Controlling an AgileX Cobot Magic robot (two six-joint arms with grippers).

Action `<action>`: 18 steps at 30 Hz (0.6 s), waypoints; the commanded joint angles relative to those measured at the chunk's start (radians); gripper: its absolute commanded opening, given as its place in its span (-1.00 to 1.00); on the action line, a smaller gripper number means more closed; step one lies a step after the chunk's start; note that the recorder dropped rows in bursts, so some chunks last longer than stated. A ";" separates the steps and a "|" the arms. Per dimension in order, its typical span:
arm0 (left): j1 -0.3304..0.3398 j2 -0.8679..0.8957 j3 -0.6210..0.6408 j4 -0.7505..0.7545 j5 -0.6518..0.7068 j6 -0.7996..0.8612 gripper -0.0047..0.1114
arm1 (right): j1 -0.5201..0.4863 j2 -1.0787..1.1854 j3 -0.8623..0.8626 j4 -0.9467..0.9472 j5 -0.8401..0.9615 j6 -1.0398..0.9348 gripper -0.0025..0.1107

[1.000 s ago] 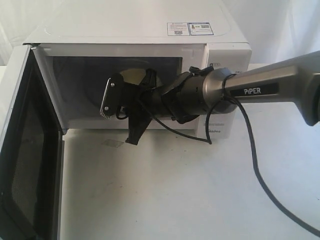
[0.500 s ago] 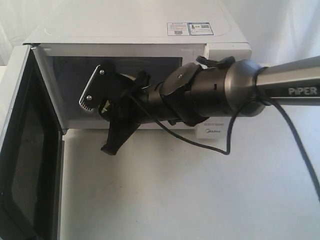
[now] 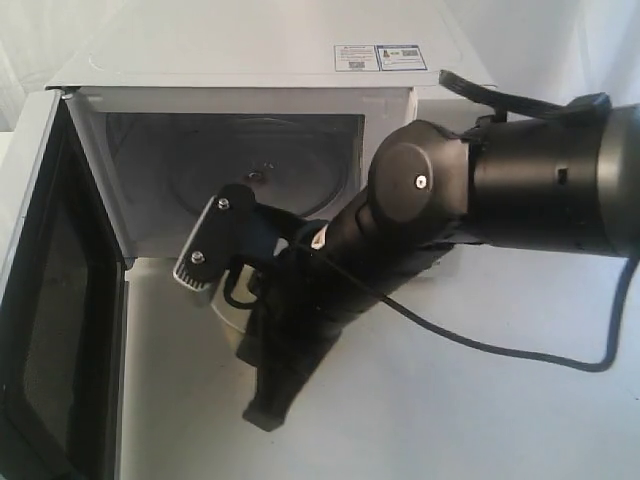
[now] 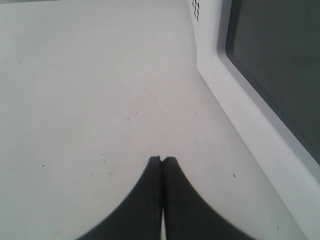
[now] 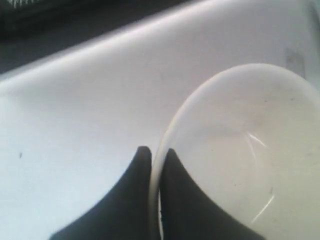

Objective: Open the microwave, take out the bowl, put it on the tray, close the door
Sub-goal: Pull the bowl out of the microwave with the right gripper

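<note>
White table (image 3: 480, 420) fills the lower half of the exterior view. The microwave (image 3: 250, 50) runs across the top, and its door (image 3: 50, 300) is swung wide at the left edge (the frame cuts off the door's bottom). Inside the cavity the glass turntable (image 3: 262, 172) shows, its lower right covered by the right arm (image 3: 520, 190), which enters from the right edge and bends down toward the centre. That dark bulk hides nearly all of the bowl (image 5: 240, 165); only a pale curved sliver at centre left, just in front of the cavity opening, seems to be it.

The right wrist view is clearer. The right tool (image 5: 156, 152) pinches the bowl's rim, one finger outside and one inside, and the bowl runs off the lower right of that frame. It hangs above the table.

The left tool (image 4: 162, 160) has its fingers pressed together tip to tip, well above the table, with the door's white frame and dark window in the upper right of its view.
</note>
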 commanded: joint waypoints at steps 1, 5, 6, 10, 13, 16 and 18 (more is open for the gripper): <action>0.001 -0.004 0.003 0.000 0.002 -0.003 -0.92 | 0.026 -0.071 0.022 -0.286 0.125 0.310 -0.96; 0.001 -0.004 0.003 0.000 0.002 -0.003 -0.92 | 0.048 -0.140 0.051 -0.349 0.166 0.367 -0.96; 0.001 -0.004 0.003 0.000 0.002 -0.003 -0.92 | 0.050 -0.155 0.058 -0.351 0.173 0.371 -0.96; 0.001 -0.004 0.003 0.000 0.002 -0.003 -0.92 | 0.046 -0.217 0.106 -0.420 0.184 0.454 -0.96; 0.001 -0.004 0.003 0.000 0.002 -0.003 -0.92 | 0.024 -0.261 0.163 -0.565 0.168 0.584 -0.96; 0.001 -0.004 0.003 0.000 0.002 -0.003 -0.92 | -0.010 -0.294 0.240 -0.722 0.115 0.735 -0.96; 0.001 -0.004 0.003 0.000 0.002 -0.003 -0.92 | -0.046 -0.305 0.289 -0.826 0.071 0.841 -0.96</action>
